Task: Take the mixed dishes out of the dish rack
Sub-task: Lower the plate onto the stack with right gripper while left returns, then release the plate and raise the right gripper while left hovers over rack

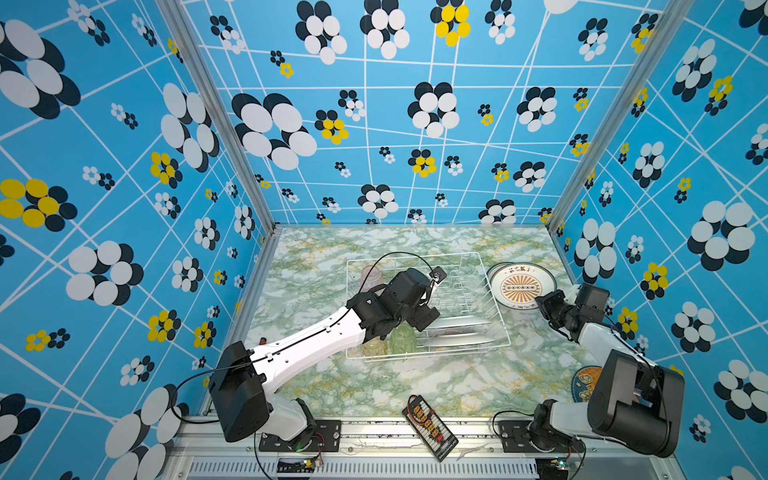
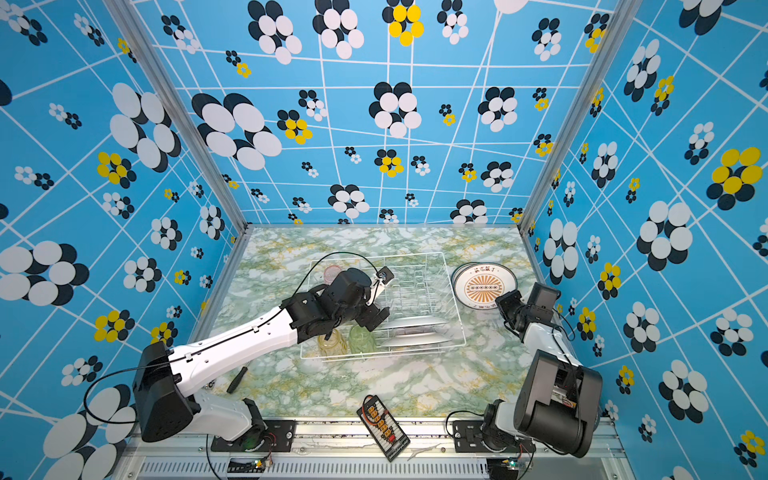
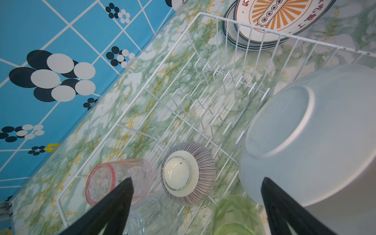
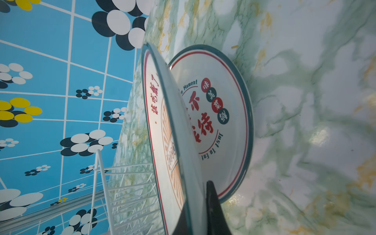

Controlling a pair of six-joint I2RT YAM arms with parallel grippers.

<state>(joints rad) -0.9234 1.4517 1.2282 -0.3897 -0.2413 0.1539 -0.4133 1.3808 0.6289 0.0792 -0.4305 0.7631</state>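
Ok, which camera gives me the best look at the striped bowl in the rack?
The left wrist view: the purple-striped bowl sits unobstructed, base toward the camera, beside the pink tumbler. In both top views the left arm hides it. The right wrist view shows only plates.

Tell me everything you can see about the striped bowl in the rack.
The striped bowl is small and round, looks glazed ceramic, with fine dark purple lines down its outside and a plain cream foot ring. It lies upside down on the wires of the rack, between the pink tumbler and the white underside of a plate. The open left gripper hangs above it, not touching.
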